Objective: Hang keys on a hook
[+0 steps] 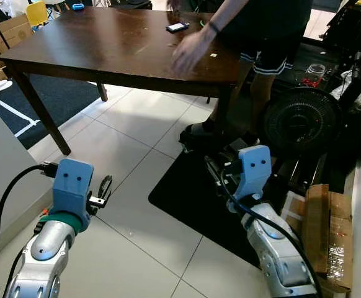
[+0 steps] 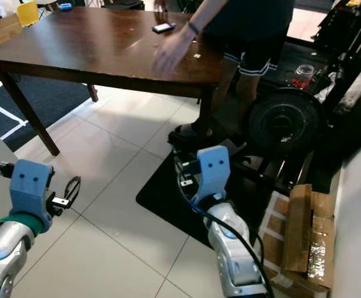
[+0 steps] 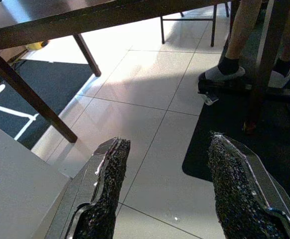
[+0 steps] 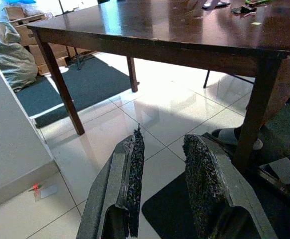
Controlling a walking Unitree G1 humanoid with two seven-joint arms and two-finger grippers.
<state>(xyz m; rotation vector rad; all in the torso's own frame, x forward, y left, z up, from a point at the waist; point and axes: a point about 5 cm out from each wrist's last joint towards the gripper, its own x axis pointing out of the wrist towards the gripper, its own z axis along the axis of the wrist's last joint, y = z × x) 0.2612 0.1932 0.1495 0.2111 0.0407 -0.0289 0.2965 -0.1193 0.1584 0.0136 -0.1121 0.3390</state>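
Left eye view: a dark brown wooden table [image 1: 106,46] stands on pale floor tiles [image 1: 124,136]; a person's blurred hand [image 1: 190,51] sweeps over the tabletop near a small black phone [image 1: 177,27].
Right eye view: a black round fan [image 2: 284,121] and a flattened brown cardboard box [image 2: 304,230] sit beside a black floor mat [image 2: 168,192], crowding the robot's right side.
Left wrist view: the left gripper [image 3: 167,191] hangs over bare tile, its rough black fingers [image 3: 110,189] spread wide, holding nothing.
Right wrist view: the right gripper [image 4: 162,184] faces the table, fingers [image 4: 200,184] parted, empty.
Keys: perhaps the dark clutter [image 4: 242,9] on the far tabletop; too small to tell.
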